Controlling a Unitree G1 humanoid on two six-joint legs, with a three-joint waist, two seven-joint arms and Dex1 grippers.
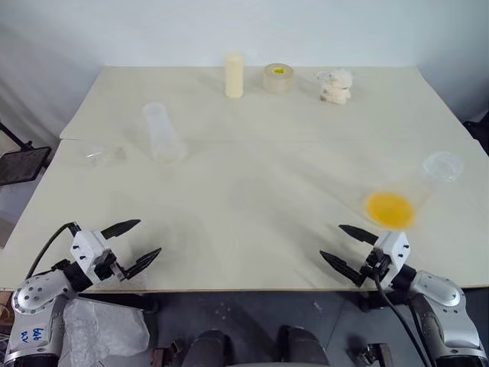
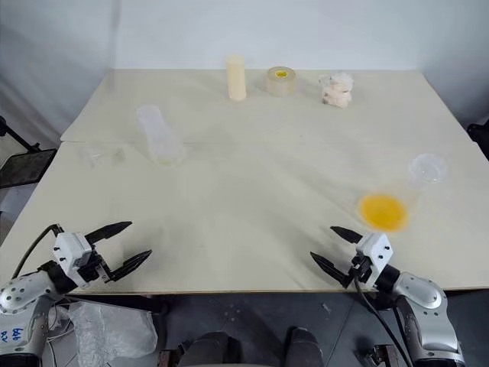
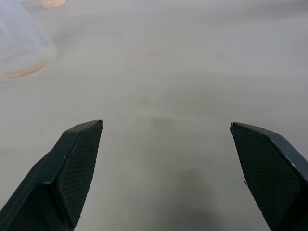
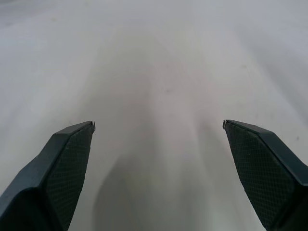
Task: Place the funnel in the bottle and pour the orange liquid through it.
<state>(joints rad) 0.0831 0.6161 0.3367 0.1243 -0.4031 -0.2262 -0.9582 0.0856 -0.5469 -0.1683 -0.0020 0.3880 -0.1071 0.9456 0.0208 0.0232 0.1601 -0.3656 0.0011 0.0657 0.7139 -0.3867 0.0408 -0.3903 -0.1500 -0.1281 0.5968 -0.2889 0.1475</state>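
Showing, in the left wrist view, a blurred clear container base with a faint orange tint at its foot, off beyond the left gripper's fingertips; showing, in the right wrist view, bare table surface between two widely parted black fingers.

Spreading wide across both eye views: a cream table against a pale grey wall, with a seam running across its left part. Standing along the far edge: an opaque cream cylinder, a tape roll, a crumpled white wad.

Hovering at the near edge, both released and holding nothing: the left gripper at the near left, the right gripper at the near right. Standing well beyond the left gripper, the bottle; lying just left of it, the funnel. Sitting near the right gripper, just beyond it, the orange liquid in an upright clear cup.
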